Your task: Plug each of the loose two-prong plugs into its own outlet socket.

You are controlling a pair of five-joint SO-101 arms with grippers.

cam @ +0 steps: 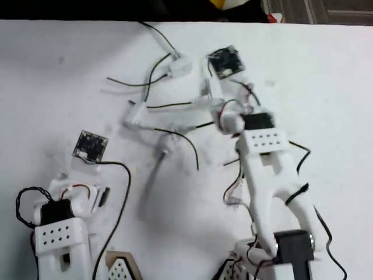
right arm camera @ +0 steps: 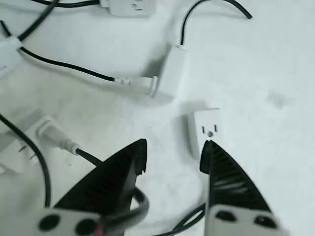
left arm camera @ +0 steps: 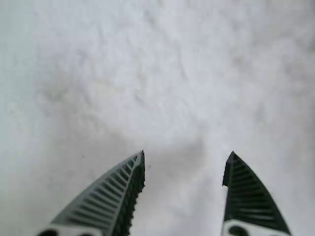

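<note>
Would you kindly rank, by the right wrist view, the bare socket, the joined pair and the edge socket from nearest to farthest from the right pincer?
1. The bare socket, beside the right pincer.
2. The joined pair, just beyond it.
3. The edge socket, farthest, past the pair.

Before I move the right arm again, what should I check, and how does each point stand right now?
1. Right gripper open: ok.
2. Nothing between its fingers: ok.
3. Free socket in sight, slots showing: ok, it lies just past one fingertip.
4. Plug lined up for a grasp: not ok, it lies off to one side of the fingers.
5. Plug's prongs free: cannot tell.
6. Path clear of cord: not ok, a black loop runs under the fingers and might snag.
</note>
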